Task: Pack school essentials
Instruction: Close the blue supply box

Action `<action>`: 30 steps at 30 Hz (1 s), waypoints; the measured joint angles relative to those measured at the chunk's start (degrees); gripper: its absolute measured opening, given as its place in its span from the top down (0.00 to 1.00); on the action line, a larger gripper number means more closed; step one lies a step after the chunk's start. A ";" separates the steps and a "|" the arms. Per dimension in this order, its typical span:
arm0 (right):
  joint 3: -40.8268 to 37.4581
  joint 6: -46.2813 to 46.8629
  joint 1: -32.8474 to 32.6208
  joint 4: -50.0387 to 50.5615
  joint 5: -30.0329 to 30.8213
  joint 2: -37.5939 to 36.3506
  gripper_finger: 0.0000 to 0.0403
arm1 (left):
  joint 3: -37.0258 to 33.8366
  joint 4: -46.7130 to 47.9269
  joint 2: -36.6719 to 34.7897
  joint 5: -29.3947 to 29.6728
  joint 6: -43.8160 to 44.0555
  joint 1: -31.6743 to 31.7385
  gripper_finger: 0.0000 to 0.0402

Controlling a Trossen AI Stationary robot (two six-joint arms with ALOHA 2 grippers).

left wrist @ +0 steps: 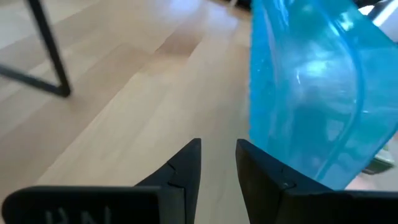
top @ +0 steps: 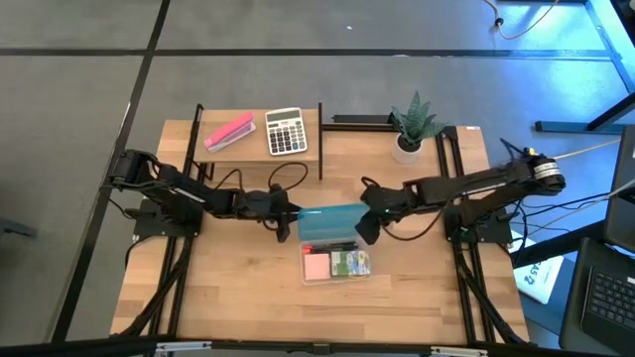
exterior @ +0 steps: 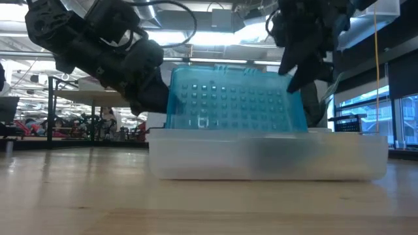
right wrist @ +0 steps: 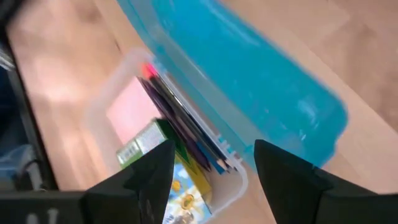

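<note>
The wooden tabletop point(top: 238, 288) fills the middle of the high view. At its centre lies a clear case point(top: 335, 264), its blue lid point(top: 331, 222) standing open above it. Inside sit a pink pad point(top: 317, 265), the crayon box point(top: 349, 263), and pens along the hinge side. The left end effector point(top: 289, 215), fingers parted, is at the lid's left edge; whether it grips cannot be told. The right end effector point(top: 364, 230) hangs released at the lid's right end.
</note>
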State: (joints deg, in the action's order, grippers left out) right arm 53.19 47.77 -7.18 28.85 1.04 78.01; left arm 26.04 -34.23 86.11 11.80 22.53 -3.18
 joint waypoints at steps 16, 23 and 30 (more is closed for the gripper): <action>-0.02 -1.75 0.00 -8.37 6.05 -8.39 0.45 | 0.36 -6.14 0.00 -4.87 -6.58 -3.26 0.77; -0.02 -1.75 0.24 -7.74 6.49 -8.39 0.45 | 2.50 -6.03 0.00 -7.71 -7.94 -5.29 0.77; -0.02 -1.56 0.24 -7.64 6.47 -8.37 0.45 | 3.02 -5.75 0.00 -9.81 -6.46 -7.58 0.77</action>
State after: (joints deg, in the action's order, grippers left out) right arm 53.17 46.22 -6.94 21.21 7.51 69.65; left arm 29.06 -39.99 86.11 1.99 16.08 -10.76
